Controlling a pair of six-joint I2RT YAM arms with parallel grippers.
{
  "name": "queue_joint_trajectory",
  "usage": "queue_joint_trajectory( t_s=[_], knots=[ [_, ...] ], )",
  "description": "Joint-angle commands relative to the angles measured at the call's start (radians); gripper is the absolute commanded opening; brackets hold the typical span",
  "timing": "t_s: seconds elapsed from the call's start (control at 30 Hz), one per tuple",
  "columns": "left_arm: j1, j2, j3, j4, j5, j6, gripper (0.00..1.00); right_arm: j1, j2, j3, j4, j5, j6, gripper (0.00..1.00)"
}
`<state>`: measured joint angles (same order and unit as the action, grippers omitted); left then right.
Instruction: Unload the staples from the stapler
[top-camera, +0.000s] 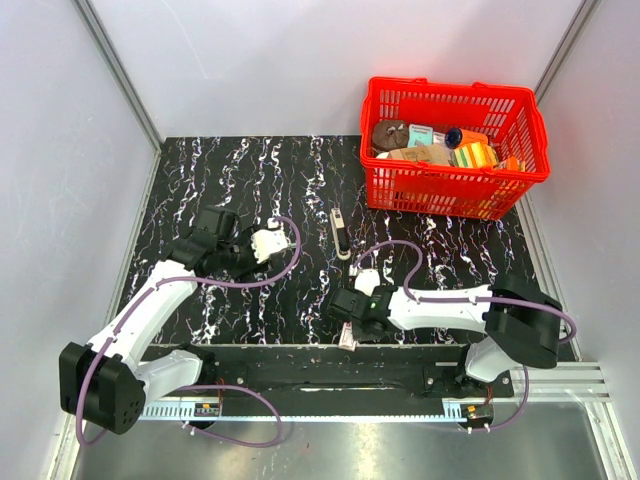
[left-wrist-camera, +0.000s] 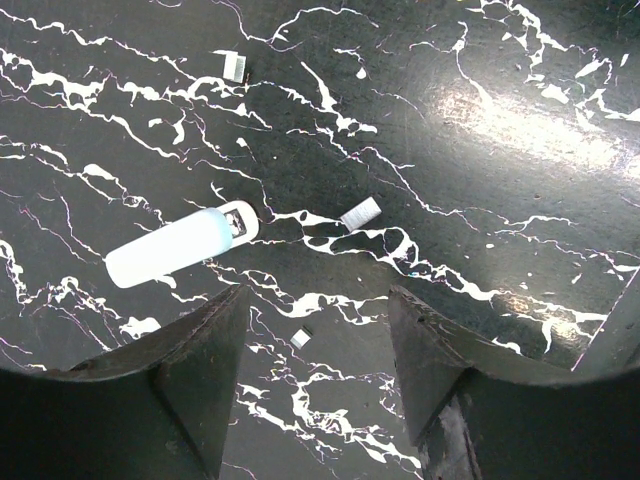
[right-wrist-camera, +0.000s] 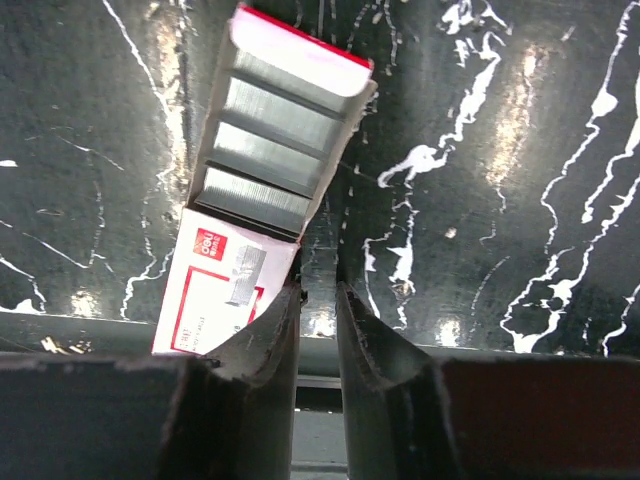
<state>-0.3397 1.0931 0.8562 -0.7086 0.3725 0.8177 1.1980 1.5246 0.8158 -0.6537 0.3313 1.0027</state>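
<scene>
The stapler (top-camera: 341, 233) lies alone on the black marbled table, mid-table, lengthwise toward the back. In the left wrist view the stapler (left-wrist-camera: 175, 246) shows as a pale silvery bar with a black-marked end. Small loose staple pieces (left-wrist-camera: 360, 212) lie near it. My left gripper (top-camera: 262, 245) is left of the stapler, open and empty (left-wrist-camera: 318, 295), and above the table. My right gripper (top-camera: 348, 318) is almost shut, with a thin empty gap (right-wrist-camera: 318, 290). Its left finger rests against an open red-and-white staple box (right-wrist-camera: 215, 290) holding staple strips (right-wrist-camera: 275, 125).
A red plastic basket (top-camera: 440, 190) with several items stands at the back right. The staple box (top-camera: 347, 340) lies at the table's front edge by a metal rail (top-camera: 400, 385). Grey walls close in the left, back and right sides.
</scene>
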Motion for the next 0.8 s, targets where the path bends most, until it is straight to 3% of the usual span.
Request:
queue_joint_trajectory(
  t_s=[0.0,0.4,0.77],
  knots=[
    [-0.001,0.001,0.030,0.018,-0.026,-0.002,0.62,0.009,0.055,0.031,0.084,-0.040,0.001,0.25],
    [-0.001,-0.004,0.017,0.032,-0.041,0.009,0.62,0.009,0.152,0.091,0.180,-0.066,-0.045,0.20],
    [-0.001,0.004,0.009,0.041,-0.046,0.014,0.62,0.009,0.216,0.154,0.181,0.006,-0.087,0.17]
  ],
)
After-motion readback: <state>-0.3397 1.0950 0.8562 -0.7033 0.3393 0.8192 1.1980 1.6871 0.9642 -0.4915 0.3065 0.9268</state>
